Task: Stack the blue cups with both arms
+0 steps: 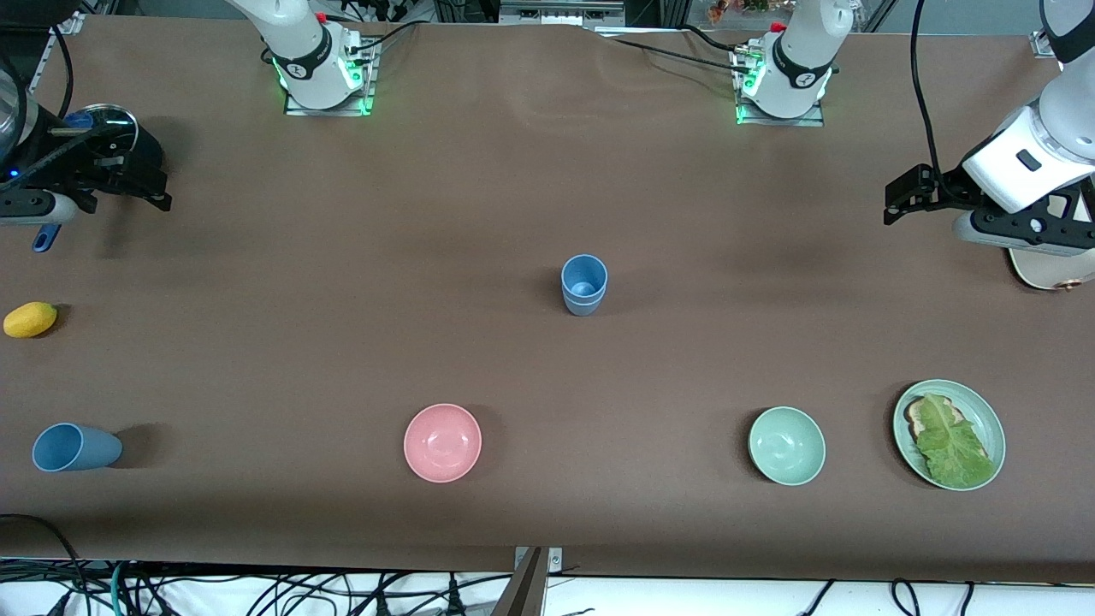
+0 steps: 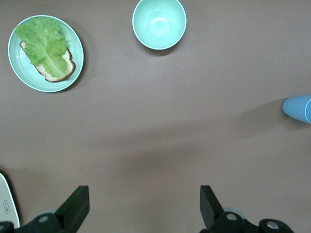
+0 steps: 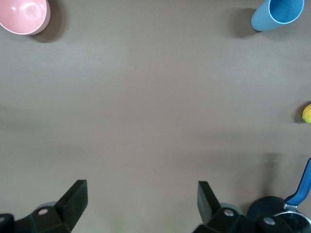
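A greyer blue cup (image 1: 584, 285) stands upright, mouth up, at the middle of the table; its edge also shows in the left wrist view (image 2: 299, 108). A brighter blue cup (image 1: 75, 447) stands upright at the right arm's end, near the front camera, and also shows in the right wrist view (image 3: 275, 13). My left gripper (image 1: 892, 204) hangs open and empty over bare table at the left arm's end (image 2: 144, 208). My right gripper (image 1: 161, 195) hangs open and empty over the right arm's end (image 3: 142, 204). Both are well apart from the cups.
A pink bowl (image 1: 442, 442) and a pale green bowl (image 1: 786, 446) sit near the front camera. A green plate (image 1: 984, 411) holds bread and lettuce. A yellow lemon (image 1: 30, 319) and a blue-handled utensil (image 1: 44, 238) lie at the right arm's end.
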You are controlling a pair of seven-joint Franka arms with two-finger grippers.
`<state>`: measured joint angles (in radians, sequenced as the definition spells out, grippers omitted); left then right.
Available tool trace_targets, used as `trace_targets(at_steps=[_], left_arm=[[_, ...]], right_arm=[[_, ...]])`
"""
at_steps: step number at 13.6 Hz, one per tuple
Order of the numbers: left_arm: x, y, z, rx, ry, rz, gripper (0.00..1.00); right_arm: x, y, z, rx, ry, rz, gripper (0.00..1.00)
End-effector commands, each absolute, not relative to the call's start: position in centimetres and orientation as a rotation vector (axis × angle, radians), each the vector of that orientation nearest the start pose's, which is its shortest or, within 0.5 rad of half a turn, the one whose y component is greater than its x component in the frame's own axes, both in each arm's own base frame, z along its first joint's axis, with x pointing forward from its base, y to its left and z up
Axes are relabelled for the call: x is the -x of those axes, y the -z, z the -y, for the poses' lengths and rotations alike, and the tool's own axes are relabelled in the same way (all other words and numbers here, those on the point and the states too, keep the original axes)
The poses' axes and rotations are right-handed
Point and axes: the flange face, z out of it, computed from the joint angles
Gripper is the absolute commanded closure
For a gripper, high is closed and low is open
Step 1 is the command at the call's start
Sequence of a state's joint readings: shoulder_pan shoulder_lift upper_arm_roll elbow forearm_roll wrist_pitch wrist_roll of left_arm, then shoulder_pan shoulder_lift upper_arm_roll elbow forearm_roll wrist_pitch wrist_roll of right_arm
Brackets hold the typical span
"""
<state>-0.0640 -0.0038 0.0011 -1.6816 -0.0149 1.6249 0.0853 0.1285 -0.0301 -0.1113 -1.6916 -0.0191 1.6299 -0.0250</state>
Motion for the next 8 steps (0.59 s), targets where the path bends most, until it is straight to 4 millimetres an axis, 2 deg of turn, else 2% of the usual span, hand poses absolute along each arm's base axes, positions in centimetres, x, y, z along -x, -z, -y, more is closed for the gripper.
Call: trace_targets(at_steps=[1, 8], left_arm=[[-55.24, -58.32, 3.70, 3.135, -0.087, -0.262, 0.00], [-55.22, -58.31, 3.70, 3.135, -0.089, -0.262, 0.00]], right_arm=[[-55.68, -59.39, -0.62, 3.155, -0.063, 0.084, 0.00], [-55.98, -59.36, -0.93, 3.155, -0.073, 0.088, 0.00]])
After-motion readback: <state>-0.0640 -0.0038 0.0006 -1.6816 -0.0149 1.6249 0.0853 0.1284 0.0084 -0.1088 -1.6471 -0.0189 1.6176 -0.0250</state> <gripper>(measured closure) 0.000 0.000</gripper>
